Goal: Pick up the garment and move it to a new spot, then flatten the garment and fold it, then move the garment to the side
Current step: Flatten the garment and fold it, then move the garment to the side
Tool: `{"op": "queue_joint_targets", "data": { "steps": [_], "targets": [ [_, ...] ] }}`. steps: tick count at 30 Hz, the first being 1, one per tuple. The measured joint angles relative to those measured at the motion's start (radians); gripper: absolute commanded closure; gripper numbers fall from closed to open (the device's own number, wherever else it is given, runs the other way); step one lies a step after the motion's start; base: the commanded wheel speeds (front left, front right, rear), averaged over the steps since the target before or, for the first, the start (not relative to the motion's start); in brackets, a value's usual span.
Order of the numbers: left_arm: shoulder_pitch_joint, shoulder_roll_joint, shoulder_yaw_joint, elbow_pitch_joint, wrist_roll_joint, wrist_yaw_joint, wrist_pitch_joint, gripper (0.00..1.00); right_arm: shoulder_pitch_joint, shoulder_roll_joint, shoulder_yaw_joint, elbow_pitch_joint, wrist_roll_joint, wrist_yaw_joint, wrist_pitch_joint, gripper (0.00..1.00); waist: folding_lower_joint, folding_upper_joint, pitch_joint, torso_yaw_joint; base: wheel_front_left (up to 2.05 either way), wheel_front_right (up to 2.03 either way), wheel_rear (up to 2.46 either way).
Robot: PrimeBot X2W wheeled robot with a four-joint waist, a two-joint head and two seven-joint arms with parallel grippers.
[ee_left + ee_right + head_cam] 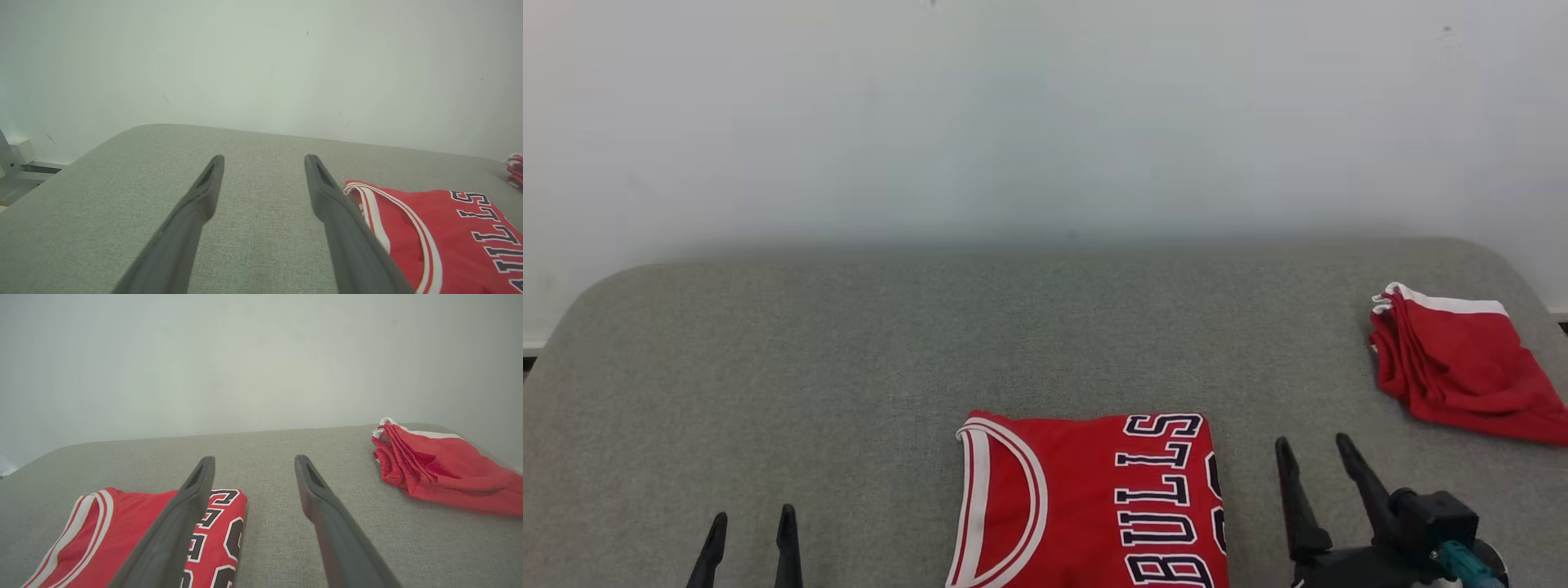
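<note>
Fingers (787, 547) of the left gripper (752, 523) poke up at the lower left of the head view, a wide gap between them and nothing held. The right gripper (1312, 441) at the lower right is spread just as wide, also empty. The jersey (1086, 498) sits bottom centre on the grey bench (849, 367), already a neat rectangle, so I'd guess the step in hand is shifting it to the side. Red shorts (1462, 367) are folded at the far right. In the left wrist view the left gripper (264, 159) hangs spread over bare bench, with the jersey's collar edge (367, 192) just right of it. In the right wrist view the right gripper (254, 458) is spread too, lettered edge (220, 522) showing between its fingers and shorts well off to the upper right. To do it well, I'd pinch all layers at both side edges, lift evenly so the fold doesn't spill, and set it down short of the shorts.
</note>
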Motion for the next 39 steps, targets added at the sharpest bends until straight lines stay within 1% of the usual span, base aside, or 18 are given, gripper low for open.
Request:
{"op": "queue_joint_targets", "data": {
  "steps": [3,7,13,16,20,30,32,33,35,36,39],
  "targets": [
    [0.015,-0.008,0.016,0.01,0.003,-0.003,0.0,0.0,0.01,-0.002,0.009,0.026,-0.01,0.0,-0.012,0.0,0.0,0.0,-0.006,-0.011,0.0,0.0,0.0],
    [0.034,-0.01,0.025,0.039,0.004,-0.019,0.0,0.0,0.01,-0.002,-0.004,0.049,-0.012,0.0,-0.011,0.0,0.0,0.0,-0.009,-0.013,0.0,0.0,0.0],
    [0.033,-0.011,0.037,0.057,0.002,-0.035,0.0,0.0,0.006,-0.001,0.0,0.054,-0.02,0.0,-0.007,0.0,0.0001,0.0,-0.008,-0.014,0.0,0.0,0.0],
    [0.033,-0.011,0.044,0.06,0.002,-0.036,0.0,0.0,0.005,0.0,0.002,0.054,-0.02,0.0,-0.006,0.0,0.0001,0.0,-0.008,-0.016,0.0,0.0,0.0],
    [0.033,-0.014,0.048,0.063,0.003,-0.042,0.0,0.0,0.004,0.001,0.03,0.061,-0.007,0.0,0.007,0.0,0.0002,0.0,-0.006,-0.015,0.0,0.0,0.0],
    [0.032,-0.02,0.051,0.061,0.016,-0.046,0.0,0.0,-0.014,0.002,0.048,0.058,-0.005,0.0,0.028,0.0,0.0001,0.0,0.008,-0.012,0.0,0.0,0.0],
    [0.032,-0.023,0.051,0.057,0.021,-0.047,0.0,0.0,-0.014,0.002,0.059,0.058,-0.007,0.0,0.06,0.0,0.0001,0.0001,0.012,-0.01,0.0,0.0,0.0],
    [0.032,-0.026,0.051,0.055,0.022,-0.05,0.0,0.0,-0.016,0.002,0.06,0.058,-0.004,0.0,0.099,0.0,0.0001,0.0,0.014,-0.009,0.0,0.0,0.0],
    [0.032,-0.029,0.054,0.053,0.022,-0.05,0.0,0.0,-0.026,0.002,0.072,0.055,0.054,0.0,0.233,0.0,0.0001,0.0,0.018,-0.008,0.0,0.0,0.0],
    [0.033,-0.03,0.056,0.051,0.024,-0.051,0.0,0.0,-0.034,0.004,0.062,0.048,0.079,0.0,0.313,0.0,0.0001,0.0,0.02,-0.007,0.0,0.0,0.0],
    [0.033,-0.034,0.062,0.048,0.031,-0.053,0.0,0.0,-0.062,0.003,-0.001,-0.001,0.087,0.0,0.52,0.0,0.0002,0.0,0.026,-0.001,0.0,0.0,0.0]
  ]
}}
